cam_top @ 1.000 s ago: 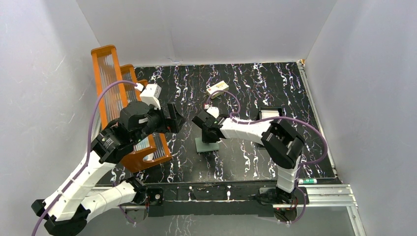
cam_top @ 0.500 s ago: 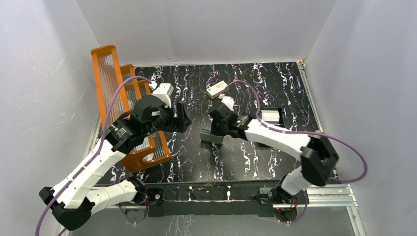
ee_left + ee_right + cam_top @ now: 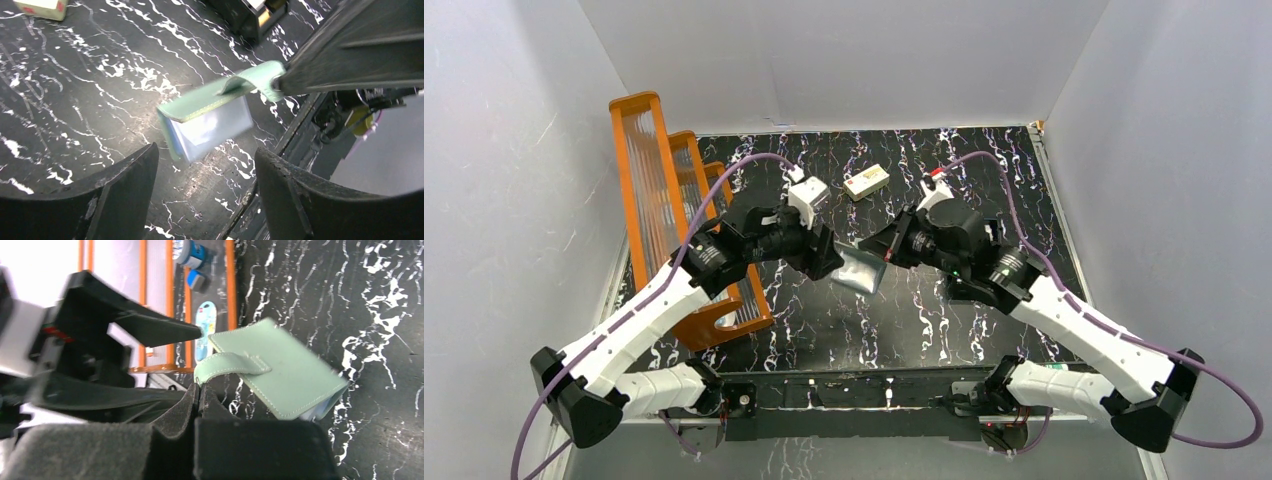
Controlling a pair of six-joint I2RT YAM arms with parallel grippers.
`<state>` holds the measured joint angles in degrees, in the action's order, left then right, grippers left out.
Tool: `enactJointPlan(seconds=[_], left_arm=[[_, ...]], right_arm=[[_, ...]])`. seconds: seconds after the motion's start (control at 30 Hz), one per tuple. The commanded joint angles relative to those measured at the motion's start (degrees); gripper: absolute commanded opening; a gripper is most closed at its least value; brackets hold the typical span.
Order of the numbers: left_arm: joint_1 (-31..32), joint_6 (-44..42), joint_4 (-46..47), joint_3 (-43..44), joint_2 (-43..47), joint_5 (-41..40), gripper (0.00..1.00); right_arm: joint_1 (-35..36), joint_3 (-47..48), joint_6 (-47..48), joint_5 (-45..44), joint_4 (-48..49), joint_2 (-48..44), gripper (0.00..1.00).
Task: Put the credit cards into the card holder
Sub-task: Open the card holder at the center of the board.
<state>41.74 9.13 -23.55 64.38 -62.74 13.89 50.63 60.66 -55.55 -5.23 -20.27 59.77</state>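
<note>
My right tool [image 3: 199, 390] clenches the card holder [image 3: 285, 380] by its strap [image 3: 230, 364]; left tool [image 3: 205, 154] released, empty. That thin grip may slip, I judge.

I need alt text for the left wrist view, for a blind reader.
A grey-green card holder, pinched by its strap in the right pincer, hangs tilted over a black marbled table, its pale blue lining showing. The left pincer stands open in the foreground, touching nothing.
</note>
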Motion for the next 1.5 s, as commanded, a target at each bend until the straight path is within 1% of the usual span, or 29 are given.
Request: enactJointPlan(seconds=[0.0, 0.07, 0.17, 0.3, 0.4, 0.5, 0.63, 0.7, 0.73, 0.77, 0.87, 0.9, 1.0, 1.03, 1.13, 1.17, 1.2, 1.23, 1.3, 1.33, 1.47], left_arm=[[-0.05, -8.48, 2.89, -0.23, 0.48, 9.51, 0.7], [-0.09, -13.4, 4.34, -1.54, 1.2, 11.83, 0.72], [-0.01, -19.81, 6.2, -2.83, 1.84, 13.81, 0.77], [0.01, -24.29, 9.82, -3.97, 2.22, 12.28, 0.79], [-0.07, -26.5, 10.44, -4.12, 2.03, 12.18, 0.79], [-0.05, -28.88, 10.56, -5.09, 2.06, 15.87, 0.78], [-0.02, -30.3, 11.59, -6.54, 2.18, 20.34, 0.74], [0.0, -30.6, 11.81, -6.76, 2.03, 21.31, 0.7], [-0.04, -30.75, 12.04, -6.81, 1.89, 21.47, 0.65], [-0.04, -30.81, 12.19, -6.81, 1.57, 21.5, 0.58], [-0.02, -30.55, 12.38, -6.24, 0.54, 19.64, 0.24], [-0.08, -30.37, 12.39, -6.09, 0.33, 18.95, 0.18], [-0.03, -28.63, 12.99, -5.56, -0.03, 17.03, 0.03], [0.0, -27.18, 13.22, -5.34, -0.07, 16.22, 0.0], [0.0, -20.2, 14.81, -4.59, -0.27, 11.93, 0.0], [0.03, -12.36, 16.4, -5.17, 0.43, 6.74, 0.0], [0.0, -9.68, 17.22, -5.63, 0.84, 4.61, 0.0], [0.01, -7.6, 17.72, -5.96, 1.13, 2.78, 0.0], [-0.07, -3.89, 18.08, -5.92, 1.38, 0.3, 0.0], [-0.04, -1.96, 18.1, -5.55, 1.41, -0.78, 0.0], [-0.04, 7.87, 19.8, -5.1, 2.76, -7.49, 0.0]], right_arm=[[-0.14, 1.21, -1.28, 2.85, 4.08, -4.07, 0.0], [-0.16, 1.21, -1.27, 3.34, 4.06, -5.01, 0.0], [-0.16, 1.21, -1.4, 4.77, 4.72, -5.49, 0.0], [-0.18, 1.51, -1.32, 7.26, 4.94, -5.11, 0.0], [-0.12, 1.52, -1.59, 8.42, 5.38, -5.13, 0.0], [-0.2, 1.22, -2.45, 10.1, 6.74, -5.34, 0.0], [-0.14, 1.21, -2.96, 11.22, 7.65, -5.07, 0.0], [-0.22, 1.21, -3.05, 11.45, 7.92, -4.95, 0.0], [-0.21, 1.26, -3.07, 11.65, 8.08, -4.81, 0.0], [-0.16, 1.3, -3.07, 11.84, 8.32, -4.71, 0.0], [-0.19, 1.57, -3.03, 12.08, 8.67, -4.44, 0.0], [-0.23, 1.56, -2.95, 11.89, 8.59, -4.4, 0.0], [-0.15, 1.61, -2.3, 10.48, 7.62, -4.65, 0.0], [-0.23, 1.65, -1.88, 9.56, 6.92, -4.87, 0.04], [-0.17, 1.21, -0.9, 4.73, 4.45, -6.2, 0.32], [-0.16, -0.13, -0.64, -0.7, 2.93, -8.23, 0.56], [-0.16, -0.78, -0.47, -1.8, 2.95, -9.32, 0.63], [-0.16, -1.53, -0.19, -2.54, 3.21, -9.85, 0.66], [-0.11, -2.59, 0.25, -3.74, 2.98, -11.02, 0.78], [-0.1, -2.72, 0.11, -4.73, 2.21, -11.42, 0.82], [-0.17, -3.23, -0.69, -6.97, 0.77, -12.16, 0.9]])
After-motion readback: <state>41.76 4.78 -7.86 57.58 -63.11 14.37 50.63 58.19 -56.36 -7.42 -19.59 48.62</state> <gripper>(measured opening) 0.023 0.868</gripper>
